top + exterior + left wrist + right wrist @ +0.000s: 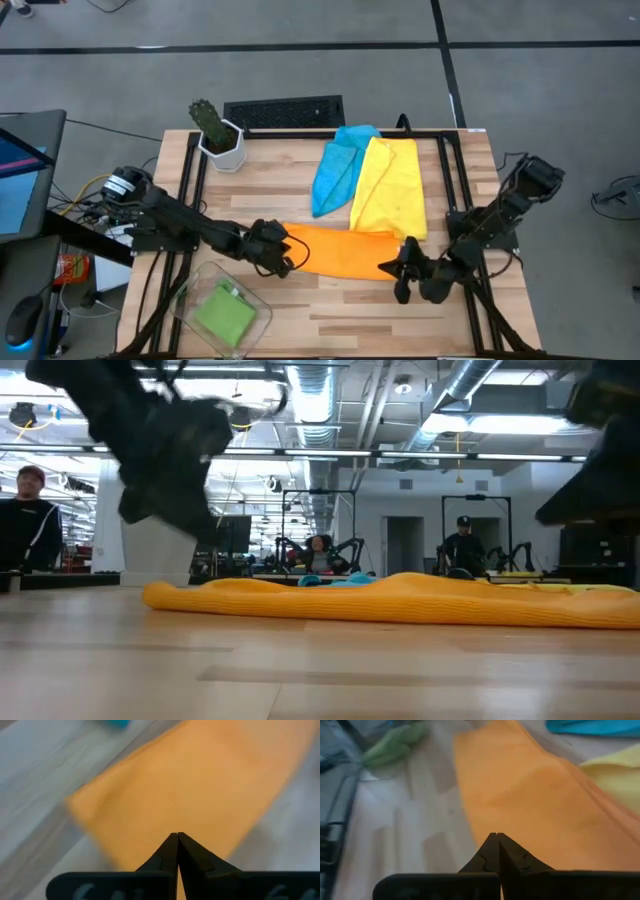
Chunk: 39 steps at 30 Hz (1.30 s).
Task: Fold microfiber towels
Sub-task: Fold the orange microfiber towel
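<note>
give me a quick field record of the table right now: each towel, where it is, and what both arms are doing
orange towel: long folded strip on the table between both grippers
yellow towel: spread behind the orange one, toward the right
light blue towel: crumpled, left of the yellow one, touching it
green towel: folded inside the clear container, front left
left gripper: fingers shut, at the orange towel's left end
right gripper: fingers shut, at the orange towel's right end
cactus: white pot, back left corner

The wooden table (330, 300) carries an orange towel (335, 250); beyond it lie yellow (392, 190) and blue (335, 170) towels and a cactus pot (222, 145), and a clear tray (215, 310) sits at the front left.
</note>
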Tool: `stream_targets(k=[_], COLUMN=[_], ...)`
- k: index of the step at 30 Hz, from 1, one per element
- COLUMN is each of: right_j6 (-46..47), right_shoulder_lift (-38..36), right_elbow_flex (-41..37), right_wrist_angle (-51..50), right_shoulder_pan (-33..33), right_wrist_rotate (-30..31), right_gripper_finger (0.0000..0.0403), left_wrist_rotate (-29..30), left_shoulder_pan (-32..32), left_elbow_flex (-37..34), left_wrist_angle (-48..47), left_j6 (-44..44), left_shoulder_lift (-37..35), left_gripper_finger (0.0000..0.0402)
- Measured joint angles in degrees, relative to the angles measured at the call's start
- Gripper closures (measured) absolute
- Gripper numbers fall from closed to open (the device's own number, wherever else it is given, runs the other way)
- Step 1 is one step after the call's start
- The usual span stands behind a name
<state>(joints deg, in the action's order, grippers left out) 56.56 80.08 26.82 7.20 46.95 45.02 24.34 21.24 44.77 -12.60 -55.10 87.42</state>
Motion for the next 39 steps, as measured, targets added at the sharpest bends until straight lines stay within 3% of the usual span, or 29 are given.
stream_targets(k=[4, 7, 13, 20, 27, 33, 36, 39], right_j6=[-4.12, -6.11, -6.79, 1.40, 2.08, -12.61, -21.47, -24.36], right_shoulder_lift=[1.53, 5.83, 14.09, 22.49, 22.47, 14.52, 15.07, 18.90], right_elbow_flex=[0.12, 0.10, 0.10, 0.10, 0.06, 2.82, 5.45, 7.39], right_wrist_angle=[7.09, 12.71, 21.42, 23.58, 25.32, 26.88, 26.64, 26.58], right_shoulder_pan=[-0.86, -2.90, -5.12, -3.79, -2.57, -5.66, -8.52, -11.75], right_wrist_rotate=[1.32, 0.15, -1.52, -3.90, -3.71, -3.44, -7.91, -12.60], right_gripper_finger=[0.0382, 0.0386, 0.0387, 0.0386, 0.0384, 0.0390, 0.0393, 0.0387], left_wrist_rotate=[2.07, 2.29, 2.98, 2.67, 0.98, 2.46, 3.19, 3.41], left_shoulder_pan=[2.86, 4.14, 4.06, 4.14, 4.16, 4.32, 4.32, 4.32], left_elbow_flex=[0.26, 0.16, 0.13, 0.16, 0.15, 0.16, 0.16, 0.18], left_wrist_angle=[16.43, 21.34, 20.69, 19.11, 17.05, 15.89, 15.98, 16.10], left_j6=[4.46, 6.66, 5.27, 4.84, 4.58, 3.42, 3.41, 3.20], left_shoulder_lift=[2.35, 6.34, 11.76, 14.11, 14.08, 14.05, 14.05, 14.03], left_gripper_finger=[0.0401, 0.0401, 0.0401, 0.0401, 0.0401, 0.0401, 0.0401, 0.0401])
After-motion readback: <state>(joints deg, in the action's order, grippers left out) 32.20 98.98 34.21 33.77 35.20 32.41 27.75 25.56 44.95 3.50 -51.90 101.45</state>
